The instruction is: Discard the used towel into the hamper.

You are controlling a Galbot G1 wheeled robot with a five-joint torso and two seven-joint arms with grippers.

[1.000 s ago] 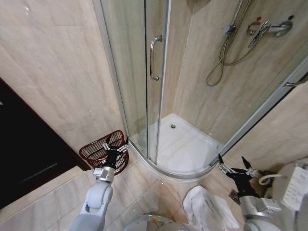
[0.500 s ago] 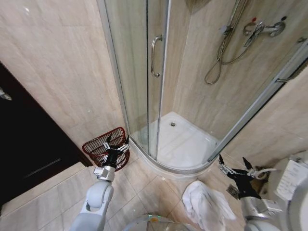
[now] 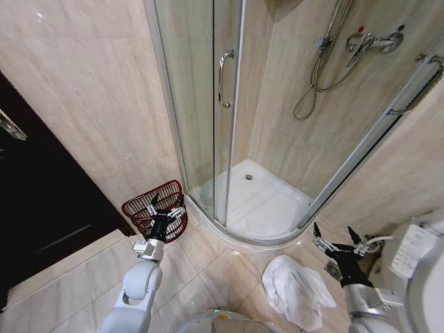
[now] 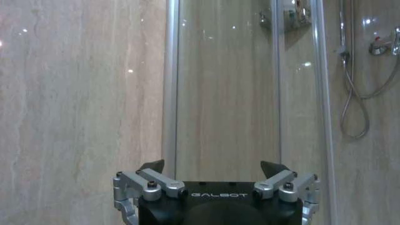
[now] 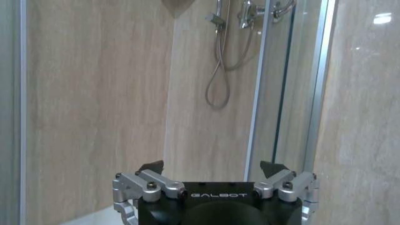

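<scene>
The used towel (image 3: 295, 291), white and crumpled, lies on the tiled floor at the lower right, just outside the shower. The hamper (image 3: 142, 206), a dark red wire basket, stands on the floor by the wall at the left. My left gripper (image 3: 166, 206) is held up open in front of the hamper's near side, with nothing between its fingers. My right gripper (image 3: 334, 239) is open and empty, raised just beyond the towel. In the wrist views the left gripper (image 4: 212, 166) and the right gripper (image 5: 212, 166) both face the shower walls with fingers spread.
A curved glass shower enclosure (image 3: 229, 104) with a white tray (image 3: 267, 208) occupies the middle. A dark door (image 3: 35, 208) is at the left. A white toilet (image 3: 420, 270) stands at the right edge. Open floor tiles (image 3: 208, 277) lie between hamper and towel.
The whole picture has shifted a little, so the camera has moved. Both arms hold the same pose and the towel lies where it was.
</scene>
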